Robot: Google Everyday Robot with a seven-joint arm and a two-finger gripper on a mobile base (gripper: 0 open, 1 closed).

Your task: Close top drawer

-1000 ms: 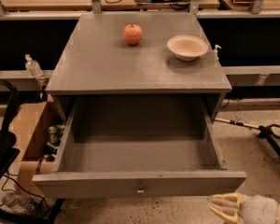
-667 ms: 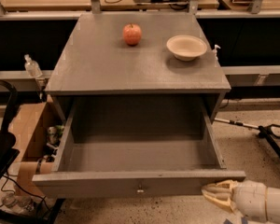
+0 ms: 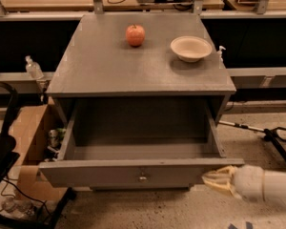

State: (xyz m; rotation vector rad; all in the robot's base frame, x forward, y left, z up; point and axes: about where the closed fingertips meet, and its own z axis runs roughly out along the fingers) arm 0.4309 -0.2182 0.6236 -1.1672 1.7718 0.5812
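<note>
Top drawer stands mostly out toward the near side, interior bare, knob untouched at centre. Gripper now sits further forward and left than a second ago, at the right end of the drawer front, touching it. Jaws pinched together, holding nothing. Already pushing the drawer in; off-centre contact may skew the drawer. Apple and bowl sit on the cabinet top, far side.
</note>
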